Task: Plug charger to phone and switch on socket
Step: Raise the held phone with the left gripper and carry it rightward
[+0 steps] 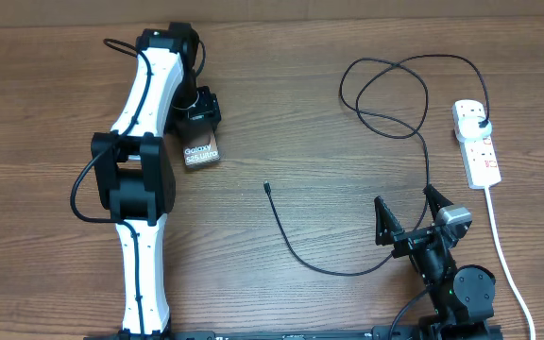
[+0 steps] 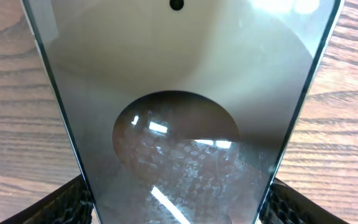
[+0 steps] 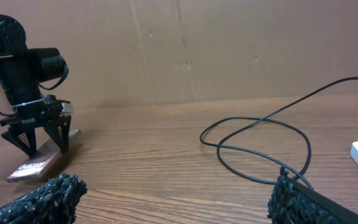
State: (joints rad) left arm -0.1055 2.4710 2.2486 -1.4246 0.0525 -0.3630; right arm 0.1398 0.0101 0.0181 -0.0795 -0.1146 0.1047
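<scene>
Phone [image 1: 201, 154] in left fingers' [image 2: 67, 202] grip, charger tip [image 1: 267, 187] well apart

A brown wood-grain bench [image 1: 281, 113] fills the scene, its grain running side to side under soft, even light, and behind its far edge stands a plain tan wall [image 3: 229, 50] that looks like cardboard, marked by faint vertical creases and a few small spots.

Bronze-grey phone [image 1: 201, 154] — black charger [image 1: 274, 205] — white-and-red socket [image 1: 477, 142]

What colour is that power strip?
The power strip is white with red markings; the overhead view shows it best.
</scene>
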